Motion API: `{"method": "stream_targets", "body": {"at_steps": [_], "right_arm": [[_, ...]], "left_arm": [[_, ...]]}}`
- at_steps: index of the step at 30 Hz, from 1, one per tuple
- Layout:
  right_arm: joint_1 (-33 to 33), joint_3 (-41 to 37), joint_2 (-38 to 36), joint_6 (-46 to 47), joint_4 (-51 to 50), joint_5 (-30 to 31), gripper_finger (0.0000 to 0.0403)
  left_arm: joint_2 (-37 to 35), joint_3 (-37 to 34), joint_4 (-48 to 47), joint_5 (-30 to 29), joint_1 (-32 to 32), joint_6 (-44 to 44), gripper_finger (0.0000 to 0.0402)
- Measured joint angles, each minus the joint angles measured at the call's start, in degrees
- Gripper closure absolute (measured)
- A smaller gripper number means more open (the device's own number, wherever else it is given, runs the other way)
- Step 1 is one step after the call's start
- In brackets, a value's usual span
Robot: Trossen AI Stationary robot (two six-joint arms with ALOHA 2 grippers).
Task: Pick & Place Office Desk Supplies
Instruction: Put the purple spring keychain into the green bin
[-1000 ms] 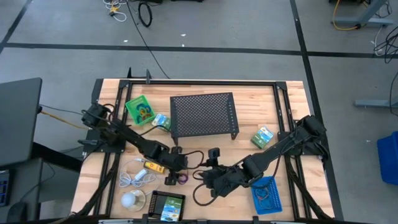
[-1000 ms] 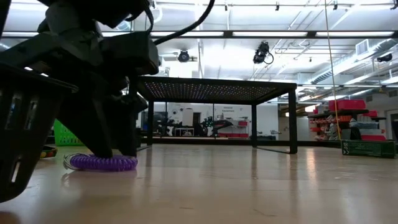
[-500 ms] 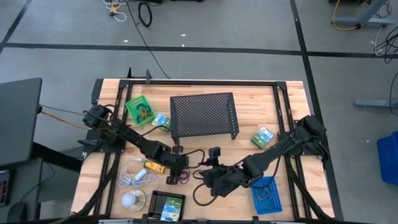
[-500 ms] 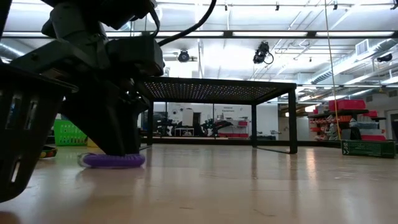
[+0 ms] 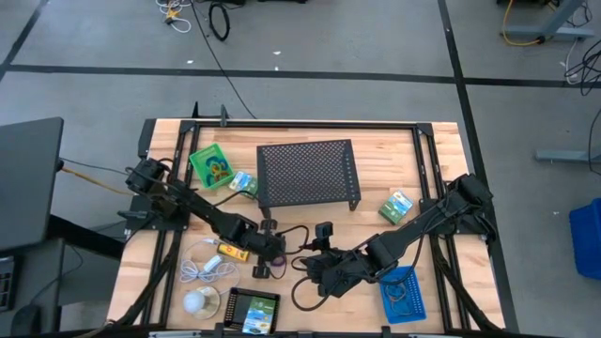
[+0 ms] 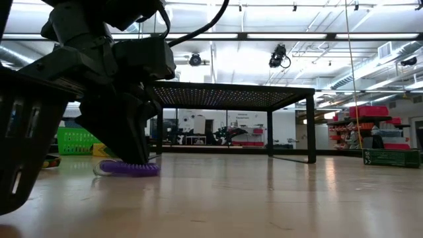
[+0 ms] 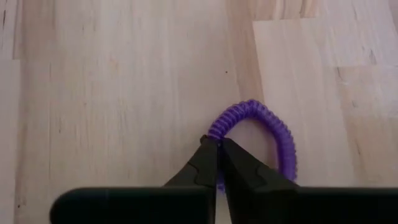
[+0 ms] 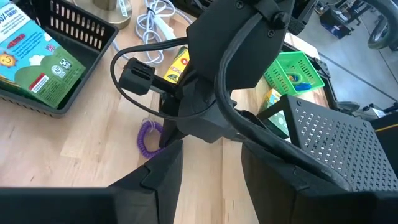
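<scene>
At bench centre-front: left gripper (image 7: 217, 144) is down on the purple loop (image 7: 273, 127), jaws pressed together on the loop's near strand; the loop lies flat on the wood.
Grip risk: the pinch takes only one thin strand at the tips, so in my judgement the springy coil could slip out or stretch when lifted.
Snag risk: a black cable (image 8: 134, 78) hangs off the left arm close above the loop (image 8: 145, 138) and could catch it.
Collision risk: right gripper (image 5: 315, 273) waits just beside the left gripper (image 5: 266, 267), jaws spread and empty; a sideways swing could bump it.
Edges: black mesh stand (image 5: 308, 174) sits behind, yellow block (image 5: 232, 252) and white cable (image 5: 207, 265) to the left, black tray (image 5: 236, 305) at the front edge.
Open room: straight up is freest; bare wood shows only right around the loop (image 6: 129, 168).
</scene>
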Motion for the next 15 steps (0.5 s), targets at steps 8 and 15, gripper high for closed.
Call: {"method": "stream_targets", "body": {"at_steps": [8, 15], "right_arm": [[0.0, 0.0, 0.0, 0.19, 0.04, -0.86, 0.0229], [0.0, 0.0, -0.02, 0.46, 0.62, -1.53, 0.0229]], "left_arm": [[-2.22, -0.28, 0.96, -1.2, -1.45, 3.1, 0.0392], [-9.67, -0.97, 1.42, -8.65, -5.15, 6.08, 0.0392]]}}
